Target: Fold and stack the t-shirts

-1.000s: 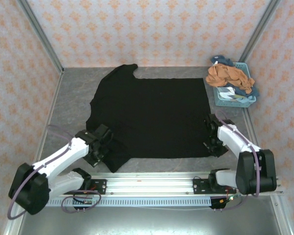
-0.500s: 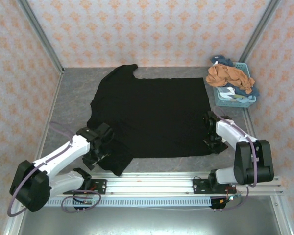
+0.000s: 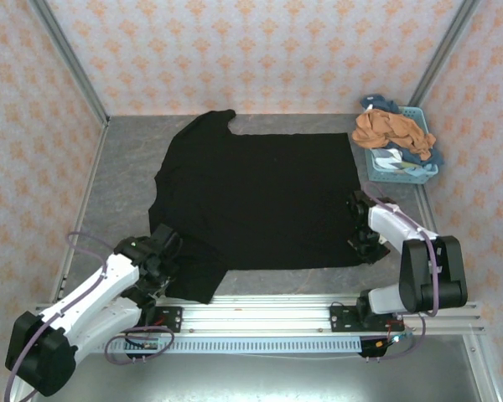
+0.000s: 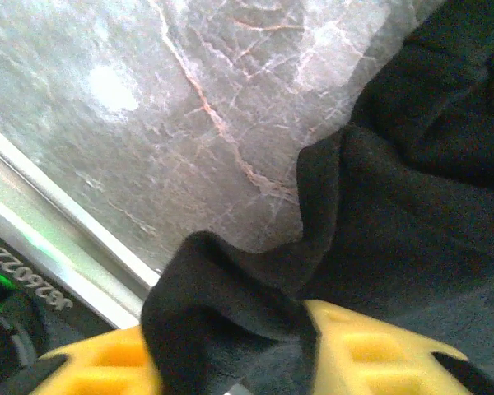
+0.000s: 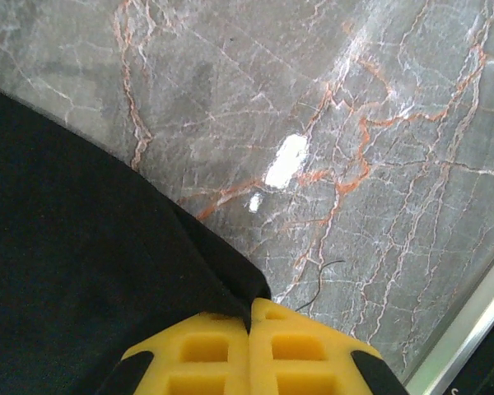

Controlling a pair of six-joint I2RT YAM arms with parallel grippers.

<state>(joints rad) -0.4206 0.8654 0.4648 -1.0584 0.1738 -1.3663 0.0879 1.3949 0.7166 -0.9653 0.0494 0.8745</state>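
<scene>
- Black t-shirt (image 3: 256,197), top view: spread flat on the grey marble table (image 3: 126,167). The left gripper (image 3: 155,261) is at its near-left sleeve, the right gripper (image 3: 362,239) at its near-right corner. An orange t-shirt (image 3: 390,130) is heaped in the basket (image 3: 402,176).
- Left wrist: yellow fingers (image 4: 370,354) closing on a fold of the shirt.
- Right wrist: fingers pressed together, pinching the hem corner.

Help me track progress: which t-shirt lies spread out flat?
The black t-shirt, laid open across the table. The rust-orange t-shirt and the blue t-shirt sit crumpled in the basket.
</scene>
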